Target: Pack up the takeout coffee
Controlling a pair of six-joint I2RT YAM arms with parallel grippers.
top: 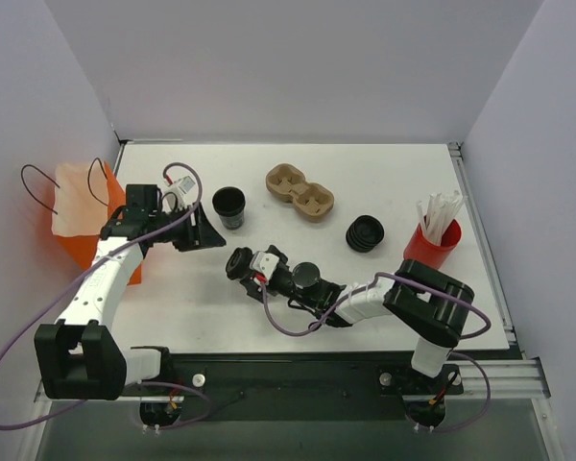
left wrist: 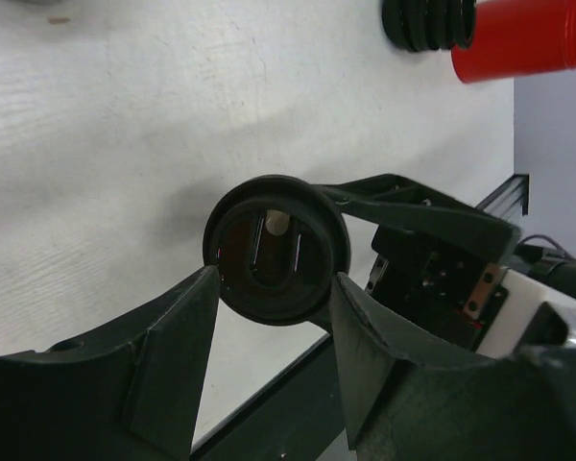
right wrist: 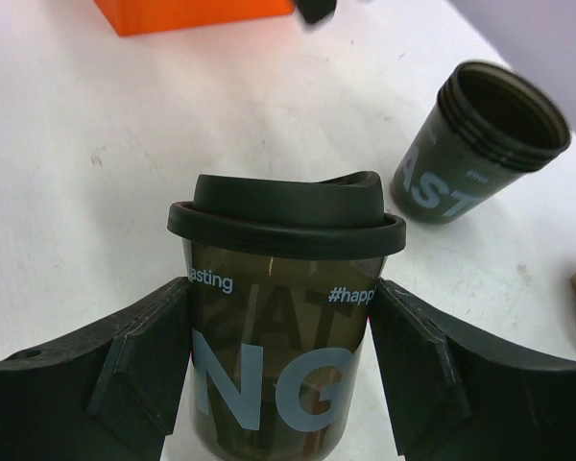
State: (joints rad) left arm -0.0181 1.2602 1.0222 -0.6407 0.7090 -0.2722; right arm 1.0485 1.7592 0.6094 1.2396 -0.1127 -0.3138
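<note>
The takeout coffee [right wrist: 269, 375], a small dark cup with grey lettering and a black lid, is tipped over with its lid pointing away from my right wrist. My right gripper [right wrist: 280, 298] is shut on its sides, just below the lid rim. From above, the coffee [top: 237, 261] and right gripper [top: 248, 266] are left of the table's centre. My left gripper [top: 197, 230] stands open a short way from the lid. In the left wrist view the coffee [left wrist: 276, 248] faces me lid first beyond my left gripper [left wrist: 274, 288], which holds nothing.
An orange bag [top: 86, 216] stands at the left edge, behind my left arm. A like black cup with no lid [top: 228, 206] stands close behind the coffee. Further right are a brown cup carrier [top: 300, 190], a stack of black lids [top: 365, 233] and a red cup of stirrers [top: 432, 245].
</note>
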